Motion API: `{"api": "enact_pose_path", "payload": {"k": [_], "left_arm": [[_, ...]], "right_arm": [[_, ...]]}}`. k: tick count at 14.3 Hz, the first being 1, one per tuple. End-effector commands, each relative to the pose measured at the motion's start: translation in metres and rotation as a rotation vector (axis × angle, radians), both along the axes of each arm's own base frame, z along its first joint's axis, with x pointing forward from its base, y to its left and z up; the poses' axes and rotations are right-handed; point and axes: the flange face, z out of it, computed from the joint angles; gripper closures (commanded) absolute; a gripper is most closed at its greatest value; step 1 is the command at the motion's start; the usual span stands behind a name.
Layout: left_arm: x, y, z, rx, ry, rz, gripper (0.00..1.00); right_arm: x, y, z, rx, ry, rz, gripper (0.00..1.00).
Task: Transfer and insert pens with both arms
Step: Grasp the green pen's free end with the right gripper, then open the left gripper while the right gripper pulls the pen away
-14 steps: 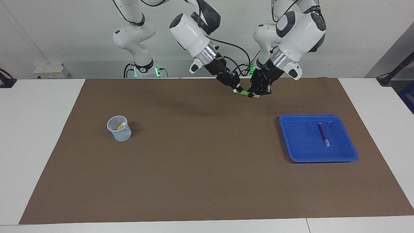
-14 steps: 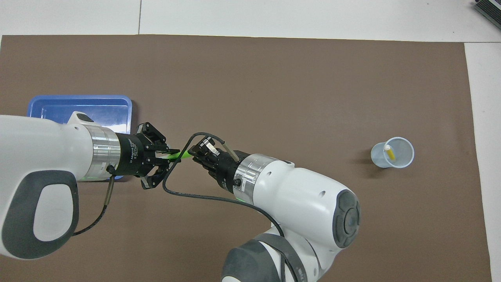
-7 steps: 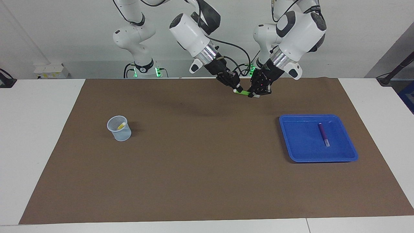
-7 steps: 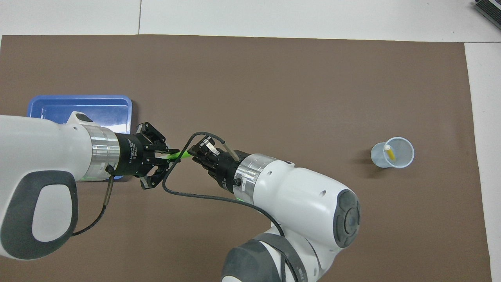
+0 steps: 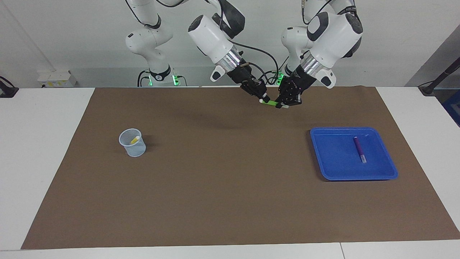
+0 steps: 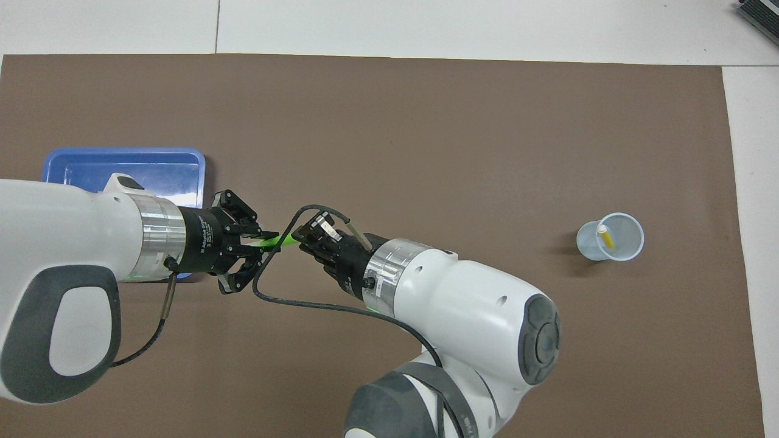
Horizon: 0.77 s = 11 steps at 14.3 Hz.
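Both black two-finger grippers meet over the brown mat near the robots' end of the table, and between them hangs the slim light green pen (image 5: 270,102) with its whitish end cap. Left gripper (image 5: 286,103) is clamped on one end of that pen; right gripper (image 5: 263,98) is clamped on the other end, so for now 2 grips share 1 pen.

Over the last second almost nothing changes: the 2 arms, the pen and the fingers stay where they were, both grips staying tight. I judge this as the pause in the middle of a handover, with the receiving grip made and the giving grip not yet released.

Elsewhere, the slim yellow pen (image 5: 134,140) already stands tilted in the small pale translucent cup (image 5: 132,143) toward the right arm's end of the mat. One slim purple pen (image 5: 359,149) lies flat in the shallow blue plastic tray (image 5: 381,173) toward the left arm's end. By that count 1 of 3 pens is inserted.
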Motion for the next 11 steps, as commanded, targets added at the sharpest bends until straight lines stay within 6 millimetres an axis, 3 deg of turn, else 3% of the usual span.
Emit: {"api": "enact_pose_path", "payload": {"k": [1, 7, 9, 10, 11], "left_arm": [[-0.0129, 0.0051, 0.0054, -0.009, 0.009, 0.0, 1.0], [-0.0133, 0.0052, 0.0054, -0.009, 0.006, -0.006, 0.99], [-0.0132, 0.0053, 0.0055, -0.009, 0.005, -0.005, 0.91], [-0.0133, 0.0052, 0.0054, -0.009, 0.006, -0.006, 0.79], [-0.0135, 0.0053, 0.0063, -0.009, 0.004, -0.005, 0.61]], "right_arm": [[0.0078, -0.0023, 0.0019, 0.031, 0.001, -0.031, 1.0], [0.008, -0.0034, 0.0038, 0.033, -0.002, -0.032, 1.0], [0.009, -0.0049, 0.0048, 0.033, -0.004, -0.035, 1.0], [0.0094, -0.0059, 0.0057, 0.035, -0.004, -0.037, 1.0], [0.0092, -0.0057, 0.0056, 0.034, -0.004, -0.035, 1.0]]}}
